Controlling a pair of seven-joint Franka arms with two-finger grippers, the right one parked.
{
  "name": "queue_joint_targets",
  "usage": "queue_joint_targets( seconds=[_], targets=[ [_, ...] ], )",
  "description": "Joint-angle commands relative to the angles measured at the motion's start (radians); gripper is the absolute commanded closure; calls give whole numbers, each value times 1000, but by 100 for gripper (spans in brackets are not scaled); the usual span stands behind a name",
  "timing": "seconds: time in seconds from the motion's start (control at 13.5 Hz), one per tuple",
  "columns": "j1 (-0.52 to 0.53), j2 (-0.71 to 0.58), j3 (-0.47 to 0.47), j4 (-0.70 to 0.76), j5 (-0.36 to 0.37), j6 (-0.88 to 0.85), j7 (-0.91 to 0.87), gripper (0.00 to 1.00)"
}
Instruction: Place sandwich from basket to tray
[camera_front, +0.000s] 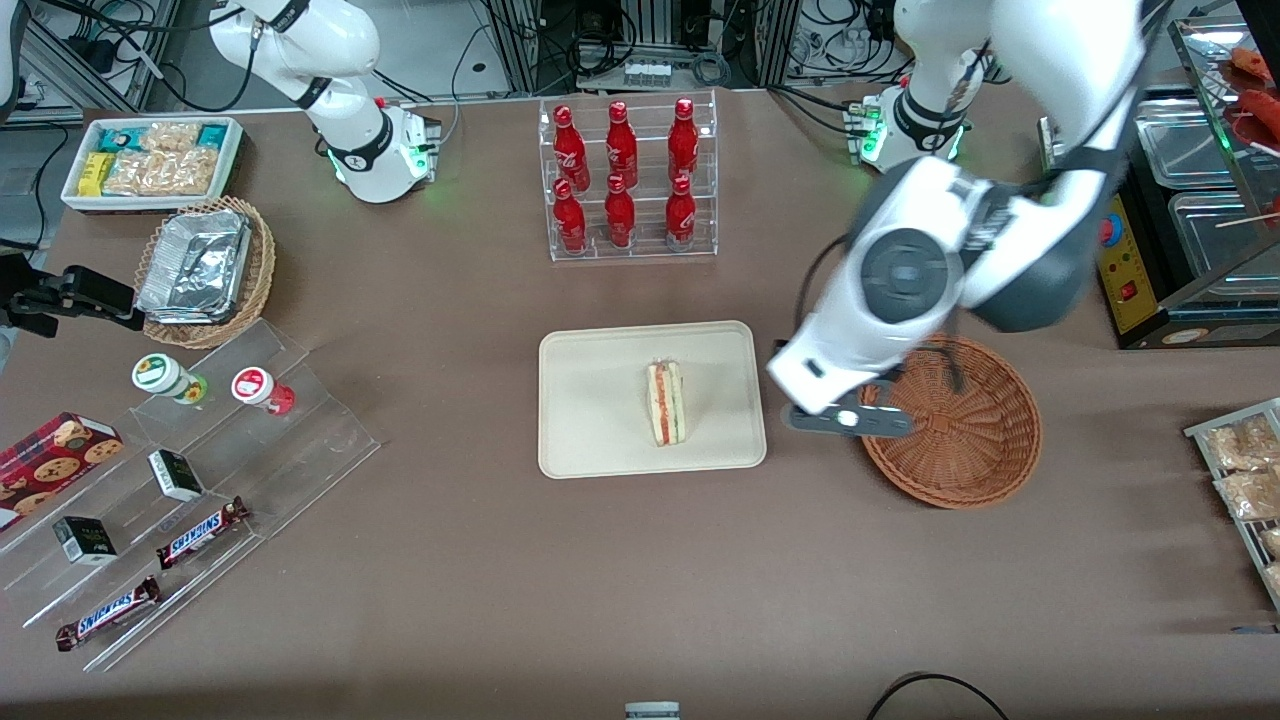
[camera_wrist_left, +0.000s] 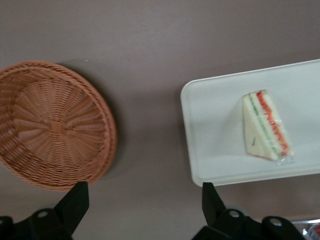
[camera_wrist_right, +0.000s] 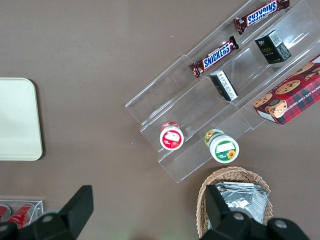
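Since sandwich (camera_front: 665, 403) lies on tray (camera_front: 600, 440) and basket (camera_front: 985, 450) sits empty, placement looks done; hand (camera_wrist_left: 145, 200) spread open, holding nothing, above worktop (camera_front: 640, 590) between them.

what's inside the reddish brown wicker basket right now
Nothing: the wrist view shows the basket bare. From the front the gripper, open, covers part of it. The sandwich lies on the tray.

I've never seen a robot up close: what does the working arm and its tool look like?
The left arm is glossy white with rounded dark grey joint caps, a black cable along it and a green-lit base. Its tool, above the table between basket and tray, has two black, wedge-shaped fingers, open.
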Motion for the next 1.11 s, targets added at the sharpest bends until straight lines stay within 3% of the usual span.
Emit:
queue_joint_targets(
  seconds=[0.0,0.3,0.59,0.89,1.04],
  targets=[
    [71,-67,-4,-54,-29,-33,66,0],
    [128,-124,7,-69,-30,-61,66,0],
    [33,-225,265,-127,-157,-59,133,0],
    [-86,-305,427,-178,-168,-73,168,0],
    [-102,-339,464,-193,-188,-122,222,0]
  ],
)
